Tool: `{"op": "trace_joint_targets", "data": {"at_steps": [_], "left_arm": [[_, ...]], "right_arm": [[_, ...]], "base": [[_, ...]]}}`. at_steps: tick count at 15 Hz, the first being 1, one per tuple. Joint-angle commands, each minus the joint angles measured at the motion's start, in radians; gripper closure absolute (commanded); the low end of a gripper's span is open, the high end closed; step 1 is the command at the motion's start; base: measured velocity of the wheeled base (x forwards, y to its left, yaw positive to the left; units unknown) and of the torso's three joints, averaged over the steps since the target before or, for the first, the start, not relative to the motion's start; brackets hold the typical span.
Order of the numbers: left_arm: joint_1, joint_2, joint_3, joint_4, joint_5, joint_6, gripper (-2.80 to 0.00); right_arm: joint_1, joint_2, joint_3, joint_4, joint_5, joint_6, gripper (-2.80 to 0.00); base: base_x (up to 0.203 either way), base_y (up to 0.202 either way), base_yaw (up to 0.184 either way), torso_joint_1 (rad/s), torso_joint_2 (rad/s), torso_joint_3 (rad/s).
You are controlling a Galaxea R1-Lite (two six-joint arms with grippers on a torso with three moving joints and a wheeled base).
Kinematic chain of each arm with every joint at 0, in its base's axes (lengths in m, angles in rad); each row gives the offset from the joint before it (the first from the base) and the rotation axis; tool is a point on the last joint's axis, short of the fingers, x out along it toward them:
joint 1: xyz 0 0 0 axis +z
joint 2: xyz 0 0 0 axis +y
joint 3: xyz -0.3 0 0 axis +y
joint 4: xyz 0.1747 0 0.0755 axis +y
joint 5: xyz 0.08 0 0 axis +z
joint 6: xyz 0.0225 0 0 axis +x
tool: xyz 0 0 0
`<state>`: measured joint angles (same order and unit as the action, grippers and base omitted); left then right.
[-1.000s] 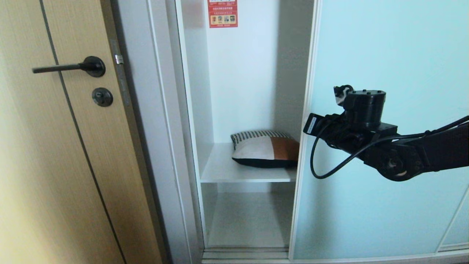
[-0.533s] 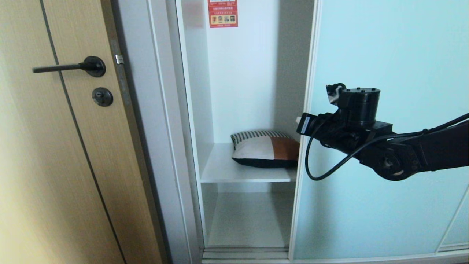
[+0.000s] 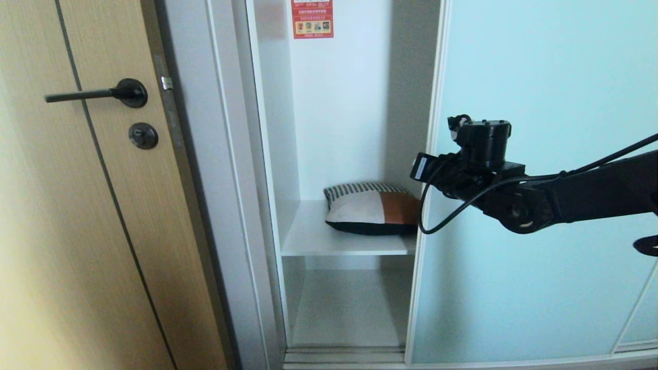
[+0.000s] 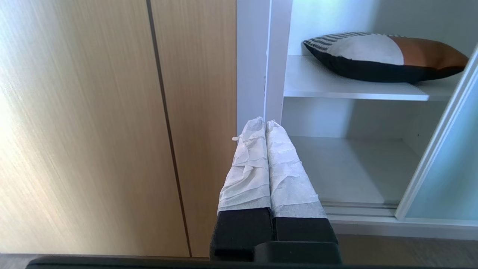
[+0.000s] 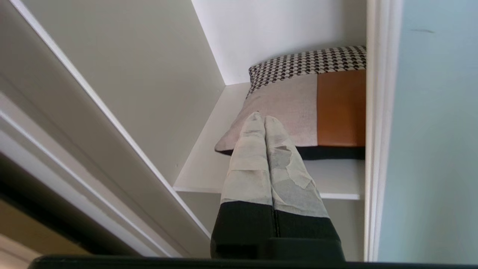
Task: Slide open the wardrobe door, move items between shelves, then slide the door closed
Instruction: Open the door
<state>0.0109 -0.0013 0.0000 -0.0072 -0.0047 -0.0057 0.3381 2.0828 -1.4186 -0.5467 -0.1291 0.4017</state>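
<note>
The tall pale aqua frosted-glass sliding wardrobe door (image 3: 540, 180) with its thin silver-white frame fills the right half of my head view, and it is slid aside, so the narrow white compartment in the centre of the frame is open. At the left of the frame stands the light wooden door (image 3: 77, 231) with a black lever handle (image 3: 95, 93) in the upper left. Inside the compartment, two flat plain white shelves (image 3: 329, 241) lie one above another, and a small red printed sticker (image 3: 312, 19) is on the back wall at the top centre. On the upper shelf, at its right side, rests the soft item (image 3: 372, 208), a cushion-like piece with a black-and-white checked band, a white panel, a tan-brown panel and a black underside; the door frame hides its right end. The lower shelf (image 4: 351, 168) shows in my left wrist view at the centre right. My black right arm (image 3: 565, 198) reaches in from the right edge of the head view, in front of the glass panel near its left frame. My right gripper (image 5: 264, 123) has its two white-wrapped fingers pressed together and holds nothing; its tips point at the white panel of the item. My left gripper (image 4: 265, 125) is also closed and empty, with its tips toward the white post between the wooden door and the compartment.
</note>
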Motion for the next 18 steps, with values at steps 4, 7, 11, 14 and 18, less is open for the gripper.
{"op": "trace_joint_targets", "data": {"at_steps": [4, 7, 11, 14, 18], "left_arm": [[0.000, 0.000, 0.002, 0.000, 0.000, 0.000, 0.00], [0.001, 0.000, 0.002, 0.000, 0.000, 0.000, 0.00], [0.000, 0.000, 0.002, 0.000, 0.001, 0.000, 0.00], [0.000, 0.000, 0.002, 0.000, 0.000, 0.000, 0.00], [0.001, 0.000, 0.002, 0.000, 0.000, 0.000, 0.00]], "right_arm": [[-0.008, 0.084, -0.165, 0.092, -0.012, 0.002, 0.00], [-0.032, 0.124, -0.243, 0.144, -0.036, 0.004, 0.00], [-0.058, 0.158, -0.287, 0.156, -0.056, 0.003, 0.00], [-0.076, 0.183, -0.353, 0.186, -0.058, 0.004, 0.00], [-0.113, 0.194, -0.401, 0.231, -0.058, 0.010, 0.00]], "base": [[0.000, 0.000, 0.000, 0.000, 0.00, 0.000], [0.000, 0.000, 0.000, 0.000, 0.00, 0.000], [0.000, 0.000, 0.000, 0.000, 0.00, 0.000], [0.000, 0.000, 0.000, 0.000, 0.00, 0.000], [0.000, 0.000, 0.000, 0.000, 0.00, 0.000]]}}
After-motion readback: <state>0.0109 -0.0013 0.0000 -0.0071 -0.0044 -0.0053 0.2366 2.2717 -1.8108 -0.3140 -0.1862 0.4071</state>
